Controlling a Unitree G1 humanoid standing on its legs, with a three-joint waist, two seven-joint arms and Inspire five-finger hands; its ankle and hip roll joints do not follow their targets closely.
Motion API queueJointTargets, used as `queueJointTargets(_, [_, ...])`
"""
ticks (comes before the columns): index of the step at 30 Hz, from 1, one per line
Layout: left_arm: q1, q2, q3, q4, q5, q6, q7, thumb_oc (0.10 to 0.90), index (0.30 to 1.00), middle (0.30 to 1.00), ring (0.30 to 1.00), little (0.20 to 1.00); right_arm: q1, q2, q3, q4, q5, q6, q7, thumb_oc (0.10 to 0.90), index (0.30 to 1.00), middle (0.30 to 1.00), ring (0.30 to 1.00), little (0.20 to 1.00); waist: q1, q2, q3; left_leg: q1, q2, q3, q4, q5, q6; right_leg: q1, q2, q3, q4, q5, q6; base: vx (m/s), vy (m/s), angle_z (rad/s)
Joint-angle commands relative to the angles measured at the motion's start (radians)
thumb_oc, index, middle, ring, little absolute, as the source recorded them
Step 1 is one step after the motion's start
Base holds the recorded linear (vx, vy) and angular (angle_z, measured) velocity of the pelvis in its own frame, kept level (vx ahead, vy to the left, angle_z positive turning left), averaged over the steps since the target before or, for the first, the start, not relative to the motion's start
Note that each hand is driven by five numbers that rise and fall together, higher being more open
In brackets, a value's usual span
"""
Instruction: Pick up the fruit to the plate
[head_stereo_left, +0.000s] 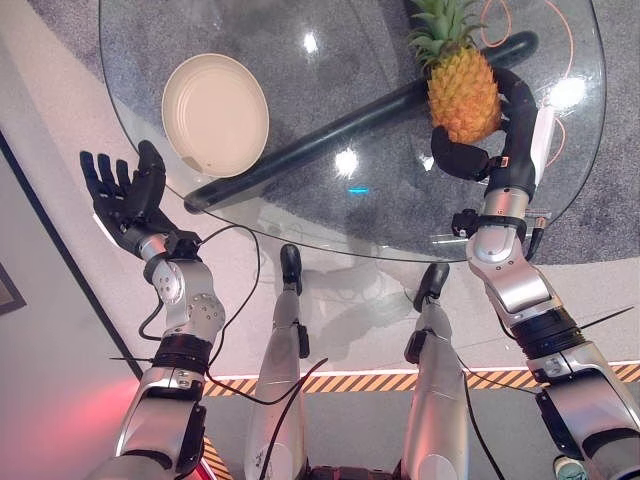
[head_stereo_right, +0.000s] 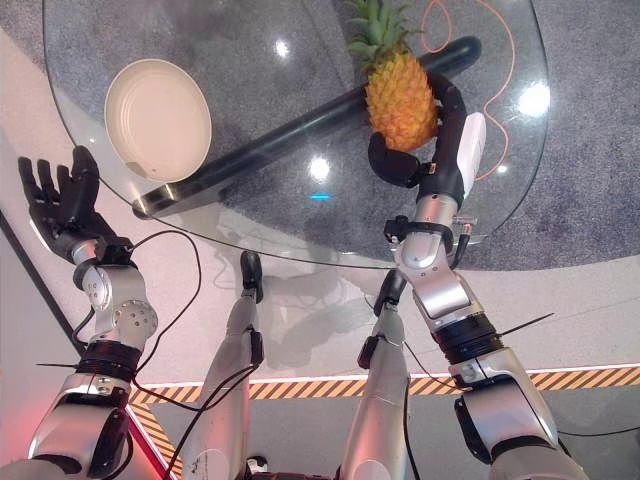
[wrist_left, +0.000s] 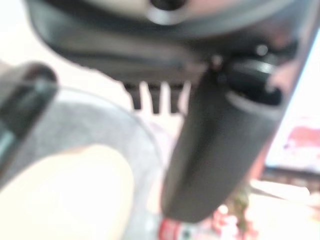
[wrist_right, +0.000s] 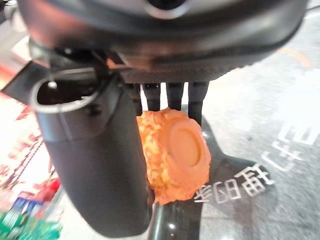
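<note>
A pineapple (head_stereo_left: 463, 92) with a green crown is held up off the round glass table (head_stereo_left: 380, 215) at the right. My right hand (head_stereo_left: 505, 130) is curled round its lower body, thumb on one side and fingers on the other; the right wrist view shows the fruit's orange base (wrist_right: 175, 152) between them. A cream plate (head_stereo_left: 214, 113) lies on the table's left part. My left hand (head_stereo_left: 128, 190) hovers open, fingers spread, off the table's left edge, close to the plate (wrist_left: 65, 195).
A dark tube-shaped table leg (head_stereo_left: 330, 130) runs diagonally under the glass between plate and pineapple. An orange cable (head_stereo_left: 560, 60) loops on the floor beneath the right side. A yellow-black striped line (head_stereo_left: 350, 382) marks the floor nearer to me.
</note>
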Motion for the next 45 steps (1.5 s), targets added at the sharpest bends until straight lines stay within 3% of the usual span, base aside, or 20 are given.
queueJointTargets(1, [-0.027, 0.043, 0.069, -0.101, 0.100, -0.134, -0.032, 0.800, 0.900, 0.900, 0.900, 0.900, -0.047, -0.009, -0.095, -0.186, -0.127, -0.170, -0.064, 0.100, 0.300, 0.300, 0.300, 0.200, 0.002, -0.011, -0.014, 0.009, -0.003, -0.040, 0.078, -0.080, 0.006, -0.020, -0.013, -0.052, 0.047, 0.002, 0.012, 0.00, 0.000, 0.00])
queueJointTargets(8, [-0.045, 0.041, 0.039, -0.208, 0.099, -0.085, -0.140, 0.800, 0.900, 0.900, 0.900, 0.900, -0.048, -0.006, -0.092, -0.218, -0.164, -0.206, -0.014, 0.100, 0.300, 0.300, 0.300, 0.200, 0.000, -0.012, -0.014, 0.000, -0.007, -0.043, 0.080, -0.075, 0.008, -0.023, -0.018, -0.053, 0.040, 0.014, 0.015, 0.00, -0.010, 0.00])
queueJointTargets(13, [-0.050, 0.035, -0.004, -0.264, 0.024, -0.019, -0.285, 0.800, 0.900, 0.900, 0.900, 0.900, -0.047, -0.016, -0.074, -0.221, -0.173, -0.228, 0.038, 0.100, 0.300, 0.300, 0.300, 0.200, -0.005, -0.007, -0.014, 0.013, -0.009, -0.040, 0.081, -0.085, 0.007, -0.012, -0.021, -0.052, 0.034, 0.012, 0.023, 0.00, 0.000, 0.00])
queueJointTargets(19, [-0.068, 0.028, -0.050, -0.318, -0.029, 0.054, -0.347, 0.800, 0.900, 0.900, 0.900, 0.900, -0.055, -0.024, -0.055, -0.233, -0.175, -0.245, 0.091, 0.100, 0.300, 0.300, 0.300, 0.200, -0.014, -0.001, -0.014, 0.021, -0.013, -0.034, 0.074, -0.083, 0.007, -0.006, -0.022, -0.047, 0.026, 0.019, 0.027, 0.00, 0.000, 0.00])
queueJointTargets(25, [-0.110, 0.024, -0.091, -0.326, -0.090, 0.119, -0.389, 0.800, 0.900, 0.900, 0.900, 0.900, -0.073, -0.031, -0.035, -0.246, -0.160, -0.255, 0.119, 0.100, 0.300, 0.300, 0.300, 0.200, -0.026, 0.001, -0.014, 0.024, -0.012, -0.027, 0.066, -0.077, 0.007, -0.008, -0.020, -0.040, 0.023, 0.024, 0.032, 0.00, 0.000, 0.00])
queueJointTargets(36, [-0.171, -0.010, -0.139, -0.317, -0.209, 0.182, -0.409, 0.800, 0.900, 0.900, 0.900, 0.900, -0.104, -0.025, -0.002, -0.278, -0.139, -0.260, 0.160, 0.100, 0.300, 0.300, 0.300, 0.200, -0.045, 0.006, -0.014, 0.022, -0.016, -0.016, 0.055, -0.069, 0.008, -0.016, -0.018, -0.027, 0.013, 0.031, 0.035, 0.00, 0.004, 0.00])
queueJointTargets(45, [-0.203, -0.029, -0.174, -0.336, -0.250, 0.258, -0.395, 0.800, 0.900, 0.900, 0.900, 0.900, -0.136, -0.020, 0.040, -0.312, -0.135, -0.233, 0.200, 0.100, 0.300, 0.300, 0.300, 0.200, -0.051, 0.016, -0.014, 0.028, -0.021, -0.006, 0.041, -0.061, 0.010, -0.012, -0.020, -0.023, 0.001, 0.037, 0.035, 0.00, 0.009, 0.00])
